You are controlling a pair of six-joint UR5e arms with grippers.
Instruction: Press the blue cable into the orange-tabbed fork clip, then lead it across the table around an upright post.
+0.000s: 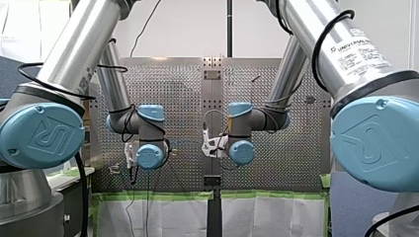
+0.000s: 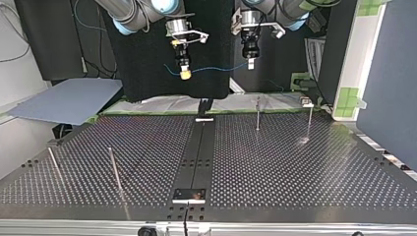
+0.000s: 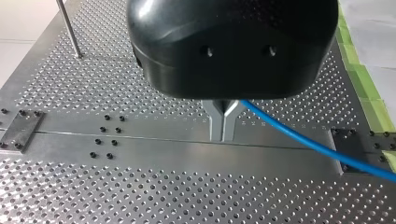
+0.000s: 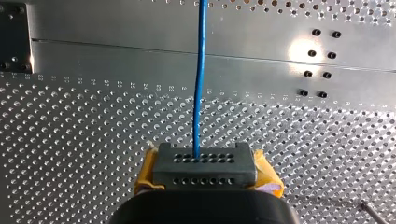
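The blue cable (image 2: pixel 216 69) is strung in the air well above the bench (image 2: pixel 295 167), between both arms. My right jaws, yellow-padded, are clamped on it, and a short tail hangs past them. My left jaws, metal, are pinched narrow around it. Upright posts (image 2: pixel 257 114) stand on the bench.

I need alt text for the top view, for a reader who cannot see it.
A blue cable stretches in the air between my right tool and my left tool, above a perforated table with upright posts.
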